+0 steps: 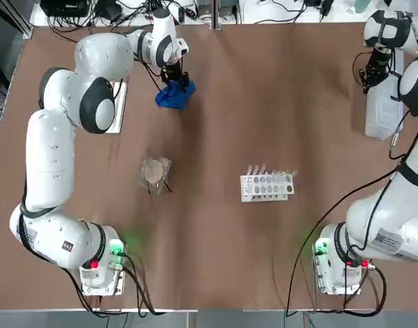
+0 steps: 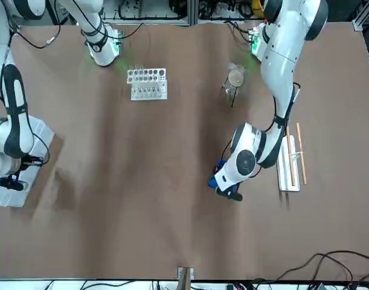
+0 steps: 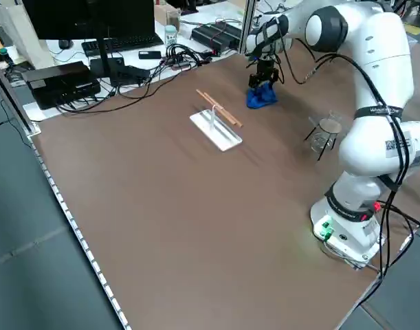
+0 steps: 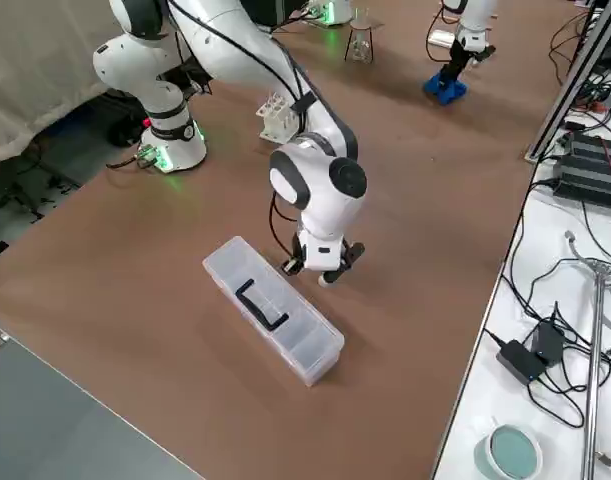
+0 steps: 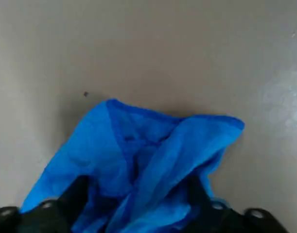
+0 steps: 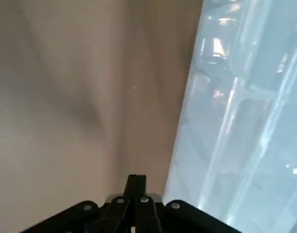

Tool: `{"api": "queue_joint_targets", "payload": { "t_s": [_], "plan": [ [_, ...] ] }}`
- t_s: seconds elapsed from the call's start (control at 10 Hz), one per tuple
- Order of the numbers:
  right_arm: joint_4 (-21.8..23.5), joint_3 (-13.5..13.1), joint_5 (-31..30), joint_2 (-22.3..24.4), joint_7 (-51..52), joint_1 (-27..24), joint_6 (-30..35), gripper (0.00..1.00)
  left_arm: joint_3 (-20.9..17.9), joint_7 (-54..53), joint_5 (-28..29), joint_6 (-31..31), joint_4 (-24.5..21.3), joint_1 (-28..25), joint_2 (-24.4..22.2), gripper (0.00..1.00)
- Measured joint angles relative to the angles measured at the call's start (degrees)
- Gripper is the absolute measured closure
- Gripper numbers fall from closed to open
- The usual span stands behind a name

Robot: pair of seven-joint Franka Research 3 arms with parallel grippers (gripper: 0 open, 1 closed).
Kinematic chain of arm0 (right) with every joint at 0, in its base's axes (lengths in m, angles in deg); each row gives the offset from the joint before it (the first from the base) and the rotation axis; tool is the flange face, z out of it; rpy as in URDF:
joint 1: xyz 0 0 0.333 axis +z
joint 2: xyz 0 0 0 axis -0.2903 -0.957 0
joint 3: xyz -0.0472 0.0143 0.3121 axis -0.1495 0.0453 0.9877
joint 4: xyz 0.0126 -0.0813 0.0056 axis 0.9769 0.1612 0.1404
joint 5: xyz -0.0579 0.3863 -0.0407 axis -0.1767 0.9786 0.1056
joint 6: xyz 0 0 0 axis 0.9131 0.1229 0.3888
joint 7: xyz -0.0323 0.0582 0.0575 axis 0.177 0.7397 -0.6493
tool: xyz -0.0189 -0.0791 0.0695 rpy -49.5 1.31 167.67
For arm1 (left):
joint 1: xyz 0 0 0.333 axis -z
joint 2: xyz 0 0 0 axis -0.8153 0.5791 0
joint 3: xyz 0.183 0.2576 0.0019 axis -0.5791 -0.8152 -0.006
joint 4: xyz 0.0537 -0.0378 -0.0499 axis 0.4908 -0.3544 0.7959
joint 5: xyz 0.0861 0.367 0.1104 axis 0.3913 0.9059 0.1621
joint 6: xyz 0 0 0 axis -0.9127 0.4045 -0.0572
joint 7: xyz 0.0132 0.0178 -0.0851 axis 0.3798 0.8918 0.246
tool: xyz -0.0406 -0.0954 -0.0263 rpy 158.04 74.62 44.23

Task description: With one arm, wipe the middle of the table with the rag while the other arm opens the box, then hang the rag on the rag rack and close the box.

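**Rag gripped at far left; box lid still down at far right**

The left gripper (image 1: 176, 80) has its fingers closed on the rag (image 1: 174, 95), which touches the table (image 1: 263, 123) just right of the rag rack (image 3: 216, 129), so the middle lies nearer and rightward. The right gripper (image 4: 323, 272), fingers pressed together and holding nothing, sits just beside the long left side of the box (image 4: 275, 320), whose long axis runs near to far.

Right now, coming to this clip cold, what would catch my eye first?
The bright blue rag stands out most, bunched on the table at the far left, with the left gripper clamped on it beside the rag rack. At the far right, the right gripper, fingers together, sits by the edge of the shut clear box.
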Motion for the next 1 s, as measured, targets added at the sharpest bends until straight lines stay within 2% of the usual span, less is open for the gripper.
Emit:
{"api": "queue_joint_targets", "payload": {
  "t_s": [0.3,0.5,0.7,0.9,1.0],
  "plan": [
    [-0.08,0.02,-0.20,-0.01,2.19,-1.19,0.08,0.99,-0.05,-0.05,1.46,-0.71,0.09,-0.06,-0.07,0.66],
    [-0.88,0.01,-0.41,0.02,3.37,-1.35,1.50,0.99,-0.22,-0.86,1.52,-0.72,0.12,-0.50,-0.38,0.89],
    [-3.40,0.12,-4.08,0.23,4.01,-1.51,2.70,0.98,-0.36,-2.72,1.57,-0.62,-0.46,-2.88,-3.08,0.90],
    [-4.78,0.26,-6.58,0.73,4.28,-1.54,3.39,0.98,-0.47,-2.85,1.58,0.20,-4.88,-7.81,-9.92,0.92],
    [-4.94,0.34,-7.15,0.79,4.35,-1.55,3.58,0.98,-0.46,-3.07,1.58,2.54,-7.31,-11.33,-14.11,0.92]
  ]
}}
